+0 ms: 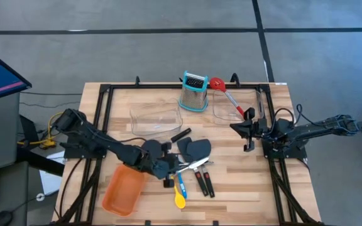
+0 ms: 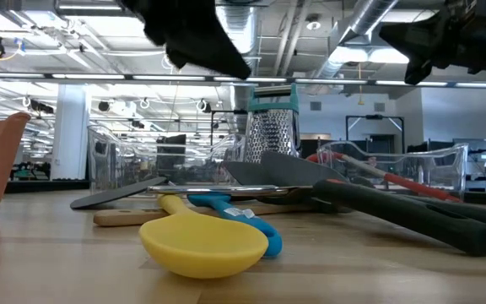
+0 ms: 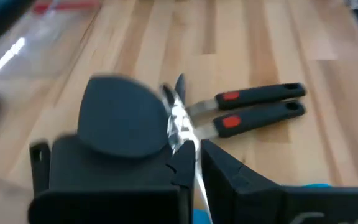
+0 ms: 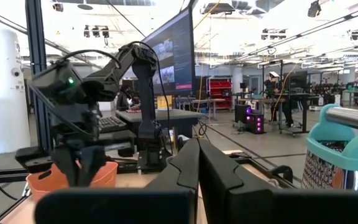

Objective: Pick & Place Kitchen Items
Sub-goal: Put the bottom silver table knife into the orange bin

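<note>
My left gripper (image 1: 168, 166) hangs over the heap of utensils at the near middle of the desk (image 1: 244, 182). Its fingers (image 3: 241, 180) stand almost together, with a thin strip of the steel tongs (image 3: 180, 121) running through the slot between them. Whether the pinch bears on the steel or has just let go, I cannot tell. The tongs look light, stiff and slick; a hold across the flat of one arm, close to the hinge end, would likely resist twisting best, though that end is cut off under my own fingers. The grey spatula (image 3: 123, 118) lies just left of the strip, and its handle is covered. Two black-handled tools (image 3: 260, 106) lie side by side to the right, with rubbery grips that should hold well. In the low view the yellow spoon (image 2: 201, 245) and blue spoon (image 2: 243, 215) block much of the heap, so what overlaps what is hard to make out. My right gripper (image 1: 249, 129) waits at the right of the desk, fingers closed on nothing.
</note>
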Robot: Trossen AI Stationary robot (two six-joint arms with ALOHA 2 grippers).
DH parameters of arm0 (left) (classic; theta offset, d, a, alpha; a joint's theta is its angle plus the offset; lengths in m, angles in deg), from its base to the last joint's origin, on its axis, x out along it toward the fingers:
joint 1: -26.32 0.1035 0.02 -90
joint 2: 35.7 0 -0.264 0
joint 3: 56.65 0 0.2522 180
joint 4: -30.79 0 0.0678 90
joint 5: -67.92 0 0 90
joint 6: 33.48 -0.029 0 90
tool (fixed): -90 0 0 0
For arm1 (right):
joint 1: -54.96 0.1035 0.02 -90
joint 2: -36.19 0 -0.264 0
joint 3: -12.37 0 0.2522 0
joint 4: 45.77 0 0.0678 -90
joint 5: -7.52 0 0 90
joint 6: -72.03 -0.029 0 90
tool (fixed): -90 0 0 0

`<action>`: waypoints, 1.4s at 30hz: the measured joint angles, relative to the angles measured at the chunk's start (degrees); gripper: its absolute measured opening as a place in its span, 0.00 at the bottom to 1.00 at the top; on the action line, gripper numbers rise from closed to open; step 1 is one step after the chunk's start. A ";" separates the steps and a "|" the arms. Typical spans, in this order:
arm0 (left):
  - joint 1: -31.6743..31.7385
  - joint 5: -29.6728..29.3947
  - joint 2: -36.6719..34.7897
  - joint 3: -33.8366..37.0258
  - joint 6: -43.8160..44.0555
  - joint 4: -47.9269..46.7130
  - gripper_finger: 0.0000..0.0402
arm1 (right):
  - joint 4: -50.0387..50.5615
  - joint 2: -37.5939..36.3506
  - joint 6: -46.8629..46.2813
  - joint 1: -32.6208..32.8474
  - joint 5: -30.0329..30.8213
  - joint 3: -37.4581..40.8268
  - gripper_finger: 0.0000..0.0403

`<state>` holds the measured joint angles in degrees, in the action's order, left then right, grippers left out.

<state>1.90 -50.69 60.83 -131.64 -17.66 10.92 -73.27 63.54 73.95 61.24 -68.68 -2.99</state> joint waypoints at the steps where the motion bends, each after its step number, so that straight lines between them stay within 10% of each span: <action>1: 0.37 0.23 0.00 0.49 1.48 -0.05 0.06 | 0.11 0.00 0.04 0.00 0.00 0.00 0.00; 14: 2.02 7.47 2.65 4.67 7.51 9.75 0.24 | 0.12 0.00 0.15 -0.02 0.00 0.00 0.00; 29: 1.78 15.66 13.96 -6.28 3.03 13.36 0.18 | 0.14 -0.02 1.09 -0.09 0.01 0.01 0.00; 42: 3.23 16.00 19.02 -24.96 -0.51 -14.22 0.12 | -0.15 -0.02 1.66 -0.09 0.02 0.02 0.00</action>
<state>5.13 -34.69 79.86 -156.60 -18.17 -3.29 -73.42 63.52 75.60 61.16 -68.65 -2.97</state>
